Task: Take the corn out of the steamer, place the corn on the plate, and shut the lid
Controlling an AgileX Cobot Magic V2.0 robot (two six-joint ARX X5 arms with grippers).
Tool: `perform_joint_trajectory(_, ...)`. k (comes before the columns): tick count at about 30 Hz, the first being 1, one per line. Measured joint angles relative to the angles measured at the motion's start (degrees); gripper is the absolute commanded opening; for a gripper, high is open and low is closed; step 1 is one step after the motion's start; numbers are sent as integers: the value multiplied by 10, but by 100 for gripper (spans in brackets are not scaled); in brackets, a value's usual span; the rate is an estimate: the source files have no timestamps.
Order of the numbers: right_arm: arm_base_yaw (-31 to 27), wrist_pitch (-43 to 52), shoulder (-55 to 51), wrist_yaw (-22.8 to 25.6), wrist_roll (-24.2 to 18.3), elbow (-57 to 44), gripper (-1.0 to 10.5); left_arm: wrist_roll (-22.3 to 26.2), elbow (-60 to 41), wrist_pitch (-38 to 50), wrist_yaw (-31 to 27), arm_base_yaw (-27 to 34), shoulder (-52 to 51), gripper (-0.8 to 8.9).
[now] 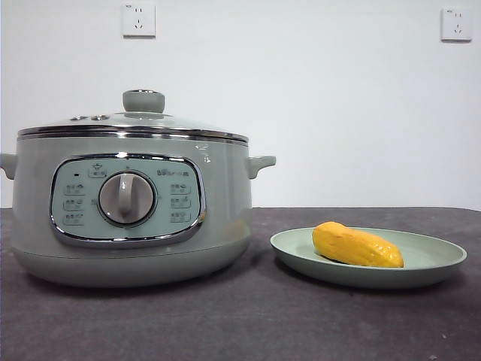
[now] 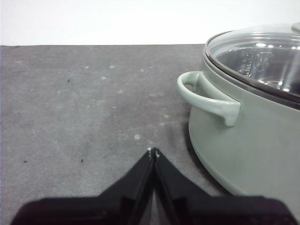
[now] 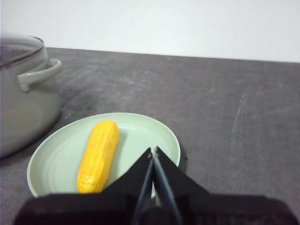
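Here, steamer sits at the left of the dark surface, pale green, chrome rim, grey dial centred on its front panel. Lid is seated on the steamer, glass dome level on the rim, green knob upright on top. Small side handles project at either end.

Just right of the steamer, not touching it: plate, shallow, pale green, flat on the surface. Corn lies on its side in the plate, toward the plate's steamer-side half, tapered end pointing away from the steamer in the front view.

Two wall sockets show on the white wall behind.

Neither arm shows in the front view. Left tool: jaws pressed together tip to tip, holding nothing, low over bare surface beside the steamer's handle, apart from it. Right tool: jaws likewise together and empty, tips raised, short of the plate, near the corn but clear of it.
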Motion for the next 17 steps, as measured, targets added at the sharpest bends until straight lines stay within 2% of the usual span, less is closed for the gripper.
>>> perform_joint_trajectory(17,0,-17,7,2,17,0,3,0,0,0,0,0,0,-3)
